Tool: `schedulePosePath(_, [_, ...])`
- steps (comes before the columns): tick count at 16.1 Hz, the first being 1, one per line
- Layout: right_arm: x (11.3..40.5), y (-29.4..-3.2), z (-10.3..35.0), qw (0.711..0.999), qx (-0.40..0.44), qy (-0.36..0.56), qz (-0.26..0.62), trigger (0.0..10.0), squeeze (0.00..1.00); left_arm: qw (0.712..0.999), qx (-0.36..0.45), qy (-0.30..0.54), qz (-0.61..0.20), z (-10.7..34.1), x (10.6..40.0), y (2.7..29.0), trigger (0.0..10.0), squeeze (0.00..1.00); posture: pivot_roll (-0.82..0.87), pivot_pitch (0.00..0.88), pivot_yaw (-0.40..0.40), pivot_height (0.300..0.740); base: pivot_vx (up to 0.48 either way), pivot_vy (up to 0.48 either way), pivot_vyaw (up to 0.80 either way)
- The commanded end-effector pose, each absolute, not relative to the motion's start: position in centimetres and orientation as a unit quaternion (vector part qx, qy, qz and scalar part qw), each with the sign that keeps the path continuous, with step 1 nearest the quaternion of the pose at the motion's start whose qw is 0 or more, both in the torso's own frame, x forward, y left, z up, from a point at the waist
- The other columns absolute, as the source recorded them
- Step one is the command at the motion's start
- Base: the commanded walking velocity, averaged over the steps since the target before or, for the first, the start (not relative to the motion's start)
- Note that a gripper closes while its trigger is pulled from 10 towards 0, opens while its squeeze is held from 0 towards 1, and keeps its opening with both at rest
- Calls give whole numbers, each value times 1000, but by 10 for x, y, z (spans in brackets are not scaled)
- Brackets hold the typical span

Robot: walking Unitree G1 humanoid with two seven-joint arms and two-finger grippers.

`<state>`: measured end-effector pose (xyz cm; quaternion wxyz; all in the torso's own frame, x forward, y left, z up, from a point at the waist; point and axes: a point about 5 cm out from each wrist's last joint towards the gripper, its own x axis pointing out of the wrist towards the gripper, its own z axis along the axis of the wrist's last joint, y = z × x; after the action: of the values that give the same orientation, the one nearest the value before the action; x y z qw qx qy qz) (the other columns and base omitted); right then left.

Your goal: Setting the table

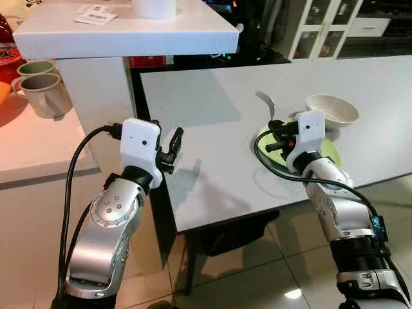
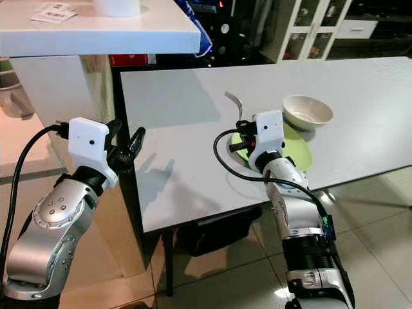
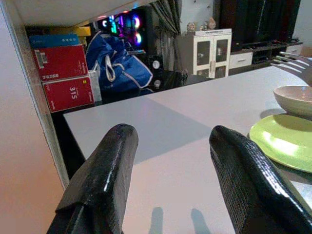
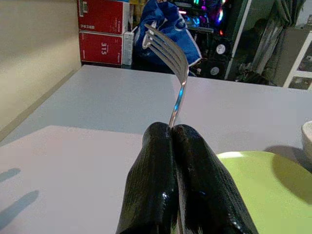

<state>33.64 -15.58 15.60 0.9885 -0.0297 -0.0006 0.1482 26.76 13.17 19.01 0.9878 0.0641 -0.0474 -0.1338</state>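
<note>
Right gripper [image 1: 278,132]: pinching a fork [image 4: 171,63] by its handle, tines raised, hovering over the green plate [image 2: 297,148] near the tabletop's [image 1: 212,129] front edge, apparently for laying alongside. Bowl [image 1: 331,108]: touching the plate's far rim. Left gripper [image 1: 172,149]: waiting with fingers spread, empty, at the tabletop's left edge.

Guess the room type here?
Likely a home dining area: white table set with green plate and bowl, right end effector holding a fork, cabinets behind.

Table [image 1: 212,161] left half bare; plate [image 1: 328,153], bowl [image 1: 331,108] right.
</note>
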Motion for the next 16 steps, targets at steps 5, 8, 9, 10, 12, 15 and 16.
schedulePosePath(5, [337,-156,157,989,-28,0,147,10000,0,986,68,-40,-147,189,264,128,10000,0,86,14,-39,740,0,0,0])
schedulePosePath(8, [337,-154,156,988,-28,1,150,10000,0,986,70,-37,-149,188,263,128,10000,0,88,12,-40,740,0,0,0])
schedulePosePath(9, [337,-154,156,988,-28,1,151,10000,0,986,70,-36,-150,188,263,128,10000,0,88,12,-40,740,0,0,0])
schedulePosePath(10, [337,-154,156,988,-28,1,152,10000,0,986,70,-36,-150,188,263,128,10000,0,89,12,-40,740,0,0,0])
schedulePosePath(12, [338,-153,156,988,-33,-2,150,10000,0,985,70,-34,-151,188,262,128,10000,0,90,15,-41,740,0,0,0])
schedulePosePath(15, [343,-144,153,985,-74,0,155,10000,0,984,73,-30,-161,187,260,127,10000,0,94,32,-42,740,0,0,0])
schedulePosePath(16, [345,-140,152,984,-79,2,160,10000,0,982,76,-25,-170,185,258,125,10000,0,97,37,-44,740,0,0,0])
